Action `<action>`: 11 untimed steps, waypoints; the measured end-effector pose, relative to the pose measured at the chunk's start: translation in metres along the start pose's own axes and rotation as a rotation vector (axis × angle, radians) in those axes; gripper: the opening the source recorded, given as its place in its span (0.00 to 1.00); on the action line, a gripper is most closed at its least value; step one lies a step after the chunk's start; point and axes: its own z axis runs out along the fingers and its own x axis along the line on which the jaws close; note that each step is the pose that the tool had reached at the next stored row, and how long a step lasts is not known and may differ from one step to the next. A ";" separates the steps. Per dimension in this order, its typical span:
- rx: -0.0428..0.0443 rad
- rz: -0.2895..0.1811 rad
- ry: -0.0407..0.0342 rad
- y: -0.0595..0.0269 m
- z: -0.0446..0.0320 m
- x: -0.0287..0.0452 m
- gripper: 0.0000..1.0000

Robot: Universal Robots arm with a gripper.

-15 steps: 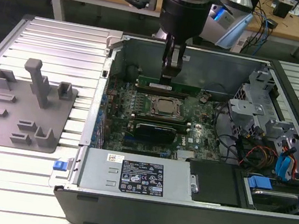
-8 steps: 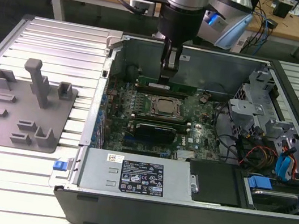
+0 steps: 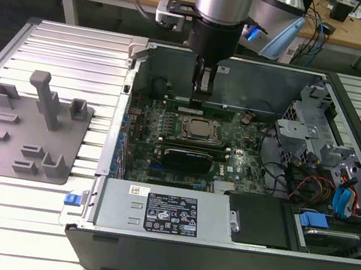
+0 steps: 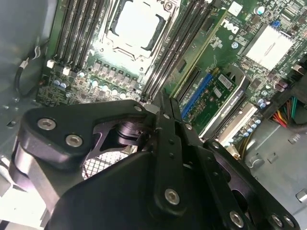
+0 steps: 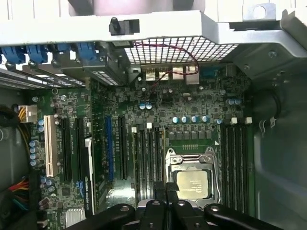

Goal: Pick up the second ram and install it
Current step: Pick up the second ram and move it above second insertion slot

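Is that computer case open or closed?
Open. The case stands uncovered on top; the motherboard and processor lie bare in the exterior view.

Counted one arm [image 3: 220, 3], one gripper [image 3: 201, 94]. One open computer case [image 3: 125, 98] lay on bench. Inside: one processor socket [image 3: 198, 130]; two memory-slot banks [image 5: 147, 153], one either side of socket, slots per bank too fine to count. One black card [image 3: 190, 157]. One white expansion slot [image 5: 48, 143], one blue expansion slot [image 5: 108, 143]. Four blue clips [image 5: 36, 51] sat in row. One power supply box [image 3: 120, 208]. One grey fixture plate [image 3: 5, 144] carried one tall post [image 3: 49, 99].
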 end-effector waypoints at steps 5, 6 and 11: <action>-0.0001 0.000 0.0000 -0.0003 0.0086 0.0035 0.09; -0.0001 0.000 0.0000 -0.0003 0.0111 0.0034 0.09; -0.0001 0.000 0.0000 -0.0009 0.0262 0.0031 0.09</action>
